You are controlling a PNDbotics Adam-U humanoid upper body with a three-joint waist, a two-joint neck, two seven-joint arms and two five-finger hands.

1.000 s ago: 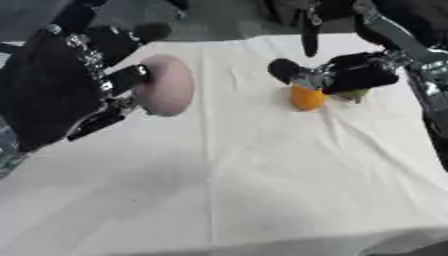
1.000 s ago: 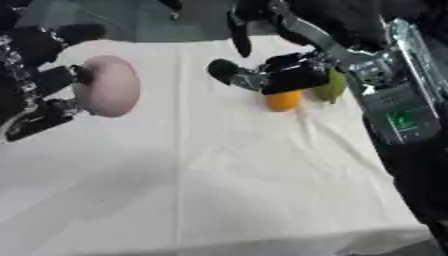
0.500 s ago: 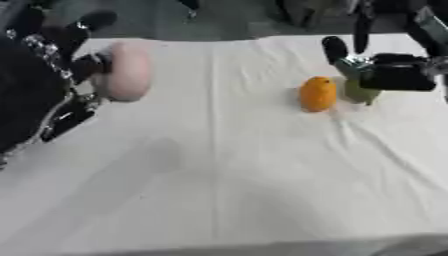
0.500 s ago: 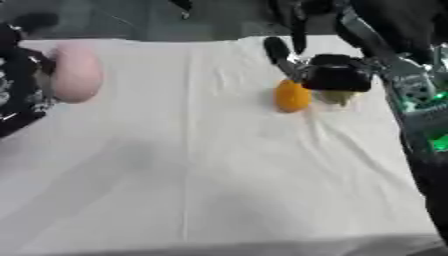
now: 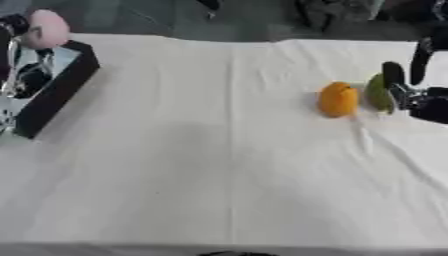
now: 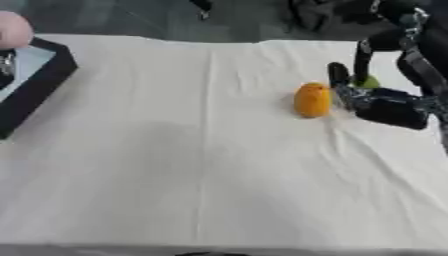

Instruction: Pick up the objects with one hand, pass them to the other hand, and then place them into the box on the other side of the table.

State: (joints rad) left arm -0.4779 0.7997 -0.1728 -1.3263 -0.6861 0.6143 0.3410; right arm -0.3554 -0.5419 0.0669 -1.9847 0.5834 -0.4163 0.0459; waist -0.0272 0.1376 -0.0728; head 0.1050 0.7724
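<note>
A pink rounded object (image 5: 45,28) hangs at the far left, above the back end of the black box (image 5: 59,86). My left hand (image 5: 10,47) shows only as dark and silver parts at the left edge, curled against the pink object. An orange fruit (image 6: 312,100) lies on the white cloth at the right, with a small green fruit (image 5: 378,93) just beyond it. My right hand (image 6: 391,107) is high above the table, open, with fingers (image 6: 362,56) pointing left; the green fruit sits behind the fingertips and is partly hidden.
The white tablecloth (image 5: 219,165) covers the table, with a fold line down its middle. The box has a pale floor (image 6: 19,65). Dark shapes stand beyond the far table edge.
The pink object went left with my left hand and now hangs over the box. My right hand has drawn back right of the orange fruit. The camera has also shifted.
</note>
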